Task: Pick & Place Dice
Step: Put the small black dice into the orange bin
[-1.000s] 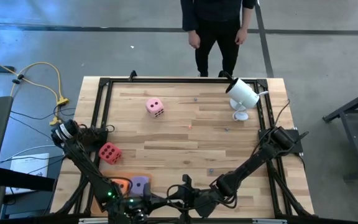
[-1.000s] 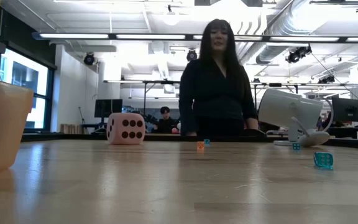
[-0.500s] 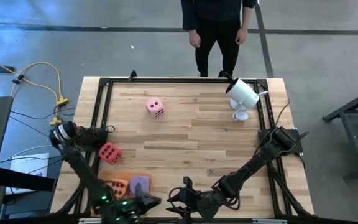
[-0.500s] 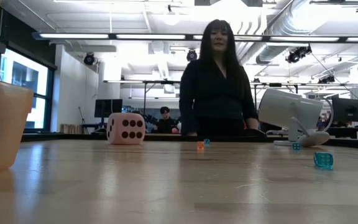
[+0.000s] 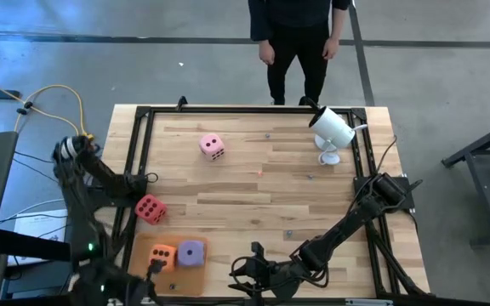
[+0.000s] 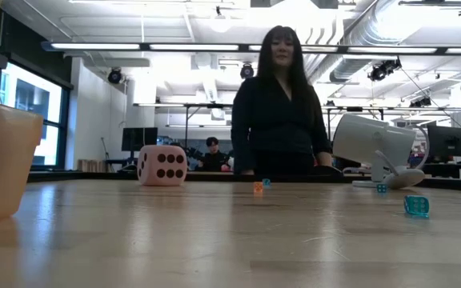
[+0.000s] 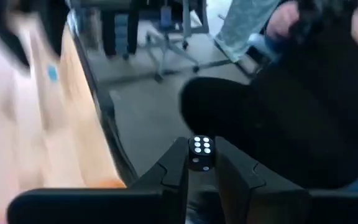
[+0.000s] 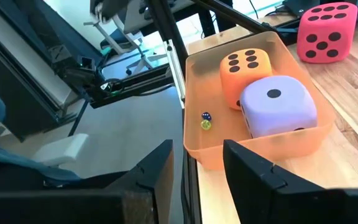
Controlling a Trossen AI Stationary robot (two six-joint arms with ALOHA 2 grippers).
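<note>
The light pink die lies on the table at the far left and also shows in the low view. The magenta die lies near the left edge. The orange die and the purple die sit in the flat orange tray at the near left. My left arm stands by the near left corner. Its gripper is shut on a tiny black die. My right gripper is open and empty at the near edge, facing the tray. My left gripper pinches the tiny black die by two opposite sides between its two fingers, at their free ends. A face with six white pips is turned toward the wrist camera. The die is lifted clear, with floor behind it.
A white camera on a stand sits at the far right corner. Tiny coloured dice lie on the table and in the tray. A person stands beyond the far edge. Cables lie left of the table.
My left arm has swung from the near edge, beside my right gripper, toward the table's left edge, with its elbow rising. The tray with the orange and purple dice now shows uncovered. My right gripper has kept still, and the large dice have not moved.
</note>
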